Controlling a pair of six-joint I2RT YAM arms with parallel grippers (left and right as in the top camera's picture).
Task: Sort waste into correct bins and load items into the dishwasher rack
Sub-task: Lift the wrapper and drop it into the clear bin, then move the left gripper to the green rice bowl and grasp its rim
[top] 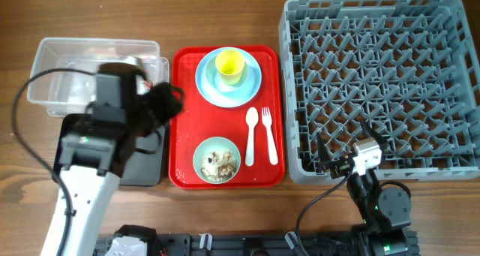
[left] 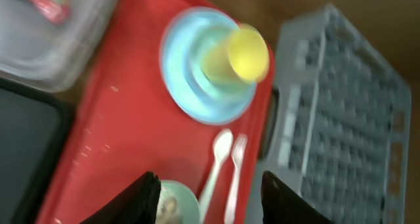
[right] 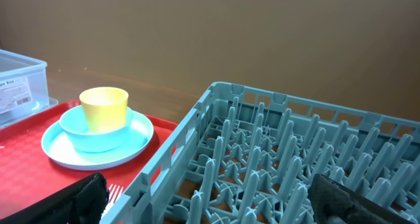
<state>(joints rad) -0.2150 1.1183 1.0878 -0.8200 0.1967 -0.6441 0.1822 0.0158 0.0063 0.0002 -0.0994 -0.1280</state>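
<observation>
The red tray [top: 225, 177] holds stacked light blue plates [top: 210, 79] with a yellow cup [top: 229, 64] on top. It also holds a white spoon [top: 250, 136], a white fork [top: 268, 136] and a pale green bowl [top: 198, 160] of food scraps [top: 219, 163]. The grey rack [top: 382, 83] stands on the right. My left gripper [left: 213, 207] is open and empty, hovering over the tray's left edge [top: 166, 104], near the clear tub. A red-and-white wrapper [left: 42, 0] lies in the clear tub [top: 67, 68]. My right gripper [right: 216, 204] is open and empty over the rack's front-left corner [right: 216, 119]. I cannot make out the tissue.
The black tray [top: 146, 166] lies in front of the clear tub, mostly under my left arm. The rack's upright pegs [right: 289, 138] rise just below my right gripper. Bare wooden table surrounds everything.
</observation>
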